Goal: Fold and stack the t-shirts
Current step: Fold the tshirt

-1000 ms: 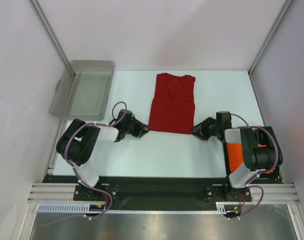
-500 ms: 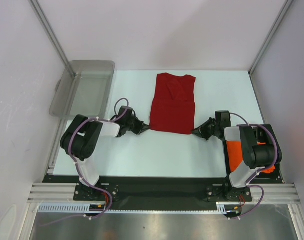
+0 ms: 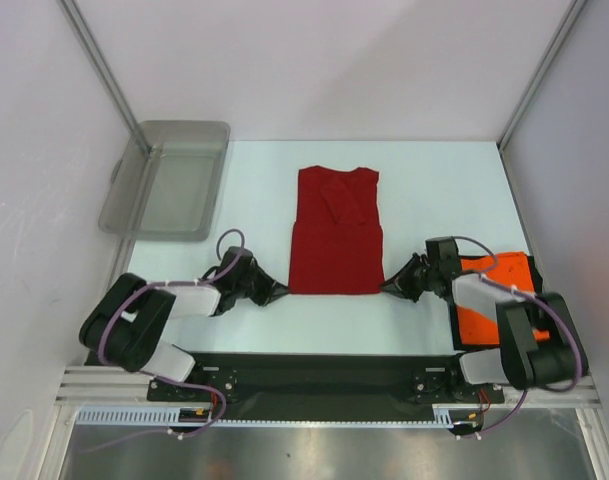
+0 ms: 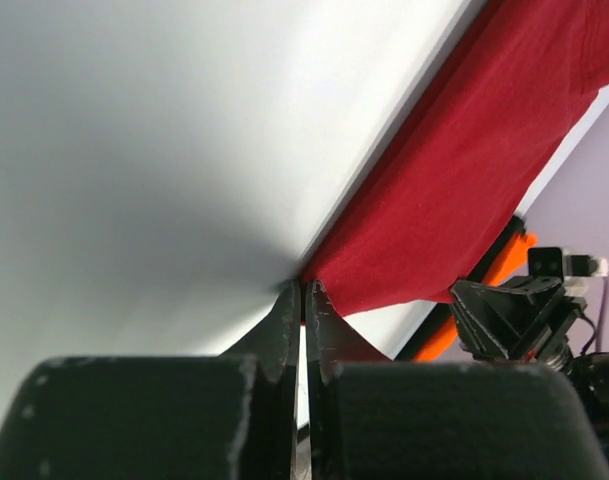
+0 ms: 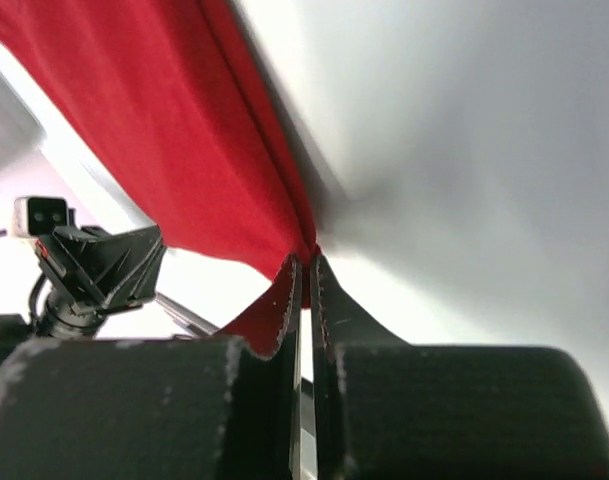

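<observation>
Both grippers clamped on the near hem of the dark red t-shirt point(image 3: 334, 232)

The left gripper point(image 3: 280, 291) pinches the shirt's near left corner and the right gripper point(image 3: 386, 287) its near right corner, jaws closed tight on the cloth; the shirt lies flat mid-table point(image 3: 454, 190), folded narrow, collar at the far end. The orange t-shirt point(image 3: 494, 300) lies at the table's near right edge, partly under the right arm, and the grey tub point(image 3: 169, 180) sits at the far left
</observation>
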Available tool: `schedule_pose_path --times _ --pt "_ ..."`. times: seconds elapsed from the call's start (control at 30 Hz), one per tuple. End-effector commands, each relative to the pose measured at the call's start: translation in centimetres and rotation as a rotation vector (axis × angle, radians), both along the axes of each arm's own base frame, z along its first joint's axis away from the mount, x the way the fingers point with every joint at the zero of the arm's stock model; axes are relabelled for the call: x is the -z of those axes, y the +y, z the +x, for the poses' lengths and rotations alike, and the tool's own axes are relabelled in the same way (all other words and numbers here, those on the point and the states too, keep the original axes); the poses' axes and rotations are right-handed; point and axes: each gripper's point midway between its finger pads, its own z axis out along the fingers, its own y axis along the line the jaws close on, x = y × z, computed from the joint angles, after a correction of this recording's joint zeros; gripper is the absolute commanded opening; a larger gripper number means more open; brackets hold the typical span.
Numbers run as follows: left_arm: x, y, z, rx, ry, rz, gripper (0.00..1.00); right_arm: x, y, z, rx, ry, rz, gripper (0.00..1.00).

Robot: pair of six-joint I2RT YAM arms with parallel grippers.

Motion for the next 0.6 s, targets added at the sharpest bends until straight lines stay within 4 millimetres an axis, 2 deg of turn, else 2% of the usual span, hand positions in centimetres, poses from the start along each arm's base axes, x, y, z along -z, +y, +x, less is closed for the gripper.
schedule_pose_path --times 0.0,0.03,0.07,0.1,0.13,0.17,0.2,0.23,0.33,0.37,0.43,0.5,0.57 --pt "-0.6 -0.1 -2.2 0.007 -0.022 -0.006 0.0 -0.2 -0.1 -3.7 -0.043 0.016 -0.061 0.0" --pt "0.0 -0.1 -3.7 0.023 -0.005 0.002 0.0 -0.4 -0.2 -4.5 -0.044 0.015 -0.069 0.0" --pt "0.0 0.0 -4.3 0.025 -0.003 0.0 0.0 -1.5 -0.3 -4.8 -0.039 -0.029 -0.068 0.0" --pt "-0.3 0.0 -4.8 0.019 -0.004 -0.009 0.0 -1.4 -0.3 -6.0 -0.043 -0.006 -0.067 0.0" --pt "-0.4 0.0 -6.1 0.033 -0.006 -0.013 0.0 -0.6 -0.6 -7.3 -0.042 0.021 -0.072 0.0" --pt "-0.5 0.1 -6.6 0.028 -0.003 -0.024 0.0 -1.4 -0.6 -7.7 -0.04 -0.011 -0.059 0.0" --pt "-0.6 0.2 -7.1 0.024 -0.006 -0.027 0.0 -0.9 -0.7 -9.1 -0.049 0.027 -0.064 0.0" --pt "-0.5 0.5 -8.2 0.031 0.0 -0.028 0.0 -0.8 -0.7 -9.7 -0.054 0.034 -0.062 0.0" --pt "-0.2 1.4 -9.7 0.028 0.024 -0.017 0.0 -1.3 -0.6 -11.7 -0.091 0.021 -0.086 0.0" --pt "-1.3 1.2 -9.6 0.03 -0.01 -0.04 0.0 -1.4 -0.7 -11.9 -0.092 0.012 -0.103 0.0" --pt "-1.5 1.8 -10.3 0.037 0.002 -0.017 0.0 -1.6 -0.9 -13.1 -0.107 0.018 -0.108 0.0" --pt "-3.4 1.6 -10.0 0.053 -0.057 -0.034 0.0 -2.0 -1.3 -13.6 -0.112 0.02 -0.122 0.0" --pt "-4.4 1.4 -10.0 0.085 -0.086 -0.027 0.0 -2.7 -1.0 -13.6 -0.118 0.009 -0.106 0.0"
